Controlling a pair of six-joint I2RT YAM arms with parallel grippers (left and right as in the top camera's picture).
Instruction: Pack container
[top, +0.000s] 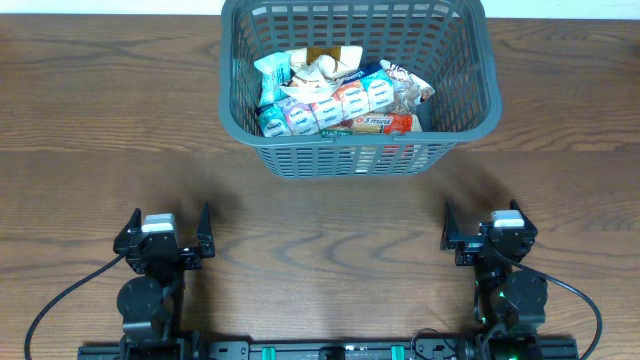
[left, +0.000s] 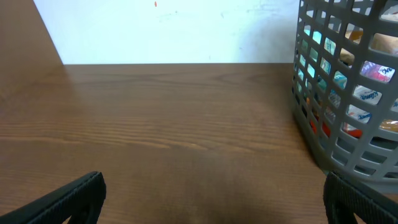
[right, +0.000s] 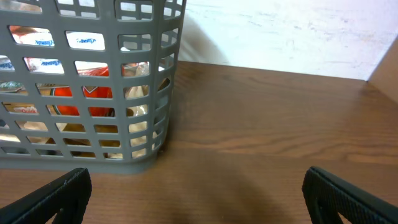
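Observation:
The container (top: 460, 125) is a large dark grey slotted basket at the back middle of the table. Several snack packets (top: 335, 100) lie piled inside it. Its side shows at the right of the left wrist view (left: 317, 134) and at the left of the right wrist view (right: 143, 163), with packets visible through the slots. My left gripper (top: 168, 232) is open and empty near the front left, well short of the basket. My right gripper (top: 487, 228) is open and empty near the front right. Both sets of fingers frame bare wood in the wrist views (left: 214, 199) (right: 196, 199).
The brown wooden table (top: 330, 215) stretches between the basket and the arms. A white wall (left: 174, 31) stands behind the table's far edge. Black cables (top: 60, 300) run from the arm bases at the front edge.

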